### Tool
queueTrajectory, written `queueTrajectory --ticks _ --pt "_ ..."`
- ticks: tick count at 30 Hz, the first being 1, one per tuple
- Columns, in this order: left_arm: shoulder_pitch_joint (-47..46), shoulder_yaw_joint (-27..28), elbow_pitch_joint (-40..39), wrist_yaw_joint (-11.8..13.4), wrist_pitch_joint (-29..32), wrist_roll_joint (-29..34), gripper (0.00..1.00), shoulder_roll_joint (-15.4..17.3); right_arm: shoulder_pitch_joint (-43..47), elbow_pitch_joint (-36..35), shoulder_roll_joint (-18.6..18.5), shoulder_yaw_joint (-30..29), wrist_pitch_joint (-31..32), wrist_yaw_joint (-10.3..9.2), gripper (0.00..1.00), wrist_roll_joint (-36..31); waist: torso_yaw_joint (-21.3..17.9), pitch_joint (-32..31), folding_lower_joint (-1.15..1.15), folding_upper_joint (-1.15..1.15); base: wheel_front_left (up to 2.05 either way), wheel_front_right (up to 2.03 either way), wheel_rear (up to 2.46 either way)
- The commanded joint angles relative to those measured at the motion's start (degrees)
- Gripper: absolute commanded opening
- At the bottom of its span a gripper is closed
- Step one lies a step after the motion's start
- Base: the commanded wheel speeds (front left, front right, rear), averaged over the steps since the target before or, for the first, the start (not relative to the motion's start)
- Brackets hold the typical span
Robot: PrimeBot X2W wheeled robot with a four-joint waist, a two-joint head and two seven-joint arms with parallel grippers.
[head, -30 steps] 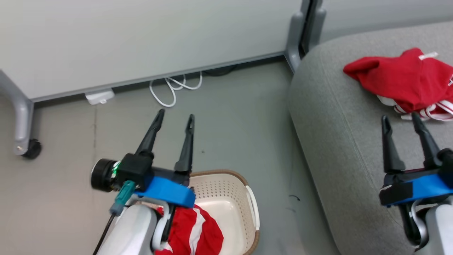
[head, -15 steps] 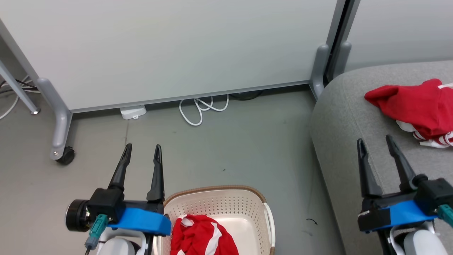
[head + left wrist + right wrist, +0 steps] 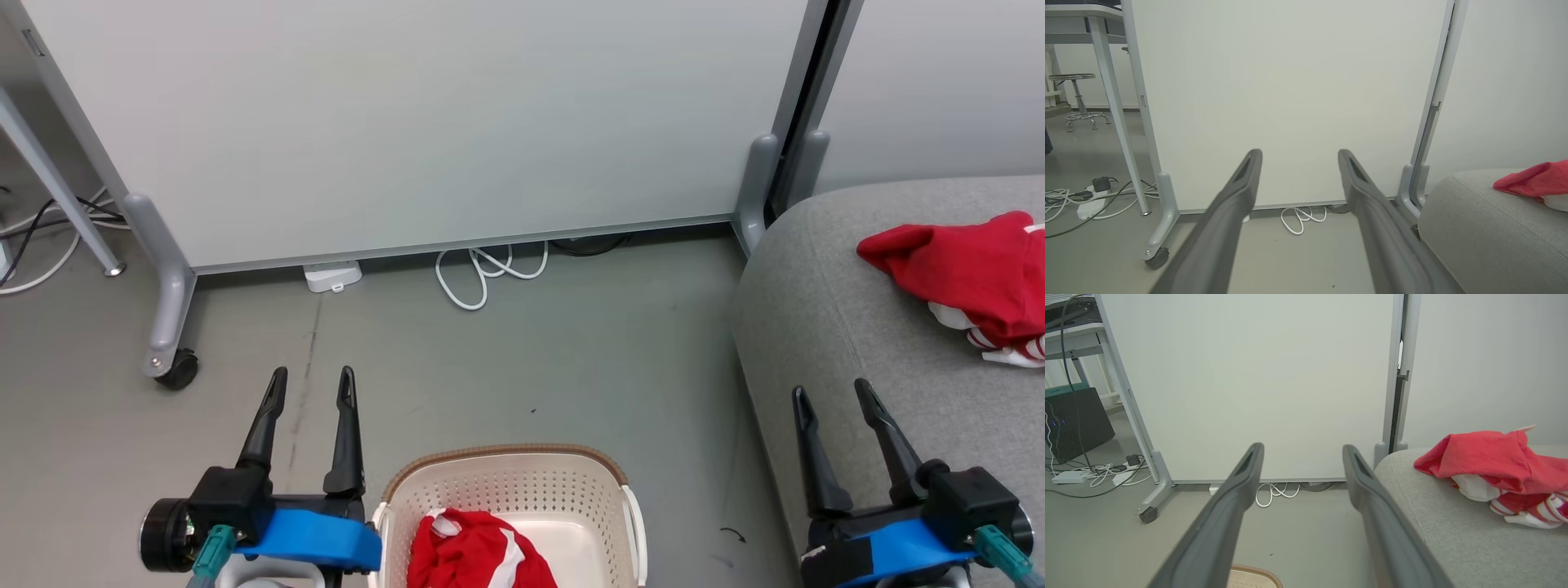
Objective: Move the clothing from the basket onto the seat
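Both claws spread wide, nothing gripped.
The left claw [image 3: 313, 374] and right claw [image 3: 829, 389] are held empty; one red garment [image 3: 478, 555] is seen in the basket [image 3: 506, 452], a second garment [image 3: 971, 273] on the seat [image 3: 824, 327].

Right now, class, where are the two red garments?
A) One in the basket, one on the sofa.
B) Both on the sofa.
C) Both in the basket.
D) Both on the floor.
A: one garment lies in the basket, the other garment on the sofa.
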Motion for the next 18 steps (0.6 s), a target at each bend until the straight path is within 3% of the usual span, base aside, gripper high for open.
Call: queueTrajectory --ticks 1,18 --pt "0.73 0.44 0.0 -0.07 -0.15 0.43 1.0 0.01 0.72 0.12 0.26 -0.05 -0.2 0.03 1.0 0.0 0.05 -0.07 0.0 0.0 0.0 0.0 0.0" --pt "1.22 2.3 0.6 -0.95 -0.15 1.37 1.0 -0.63 0.16 0.82 0.64 0.72 -0.2 0.03 1.0 0.17 0.54 -0.47 0.0 0.0 0.0 0.0 0.0"
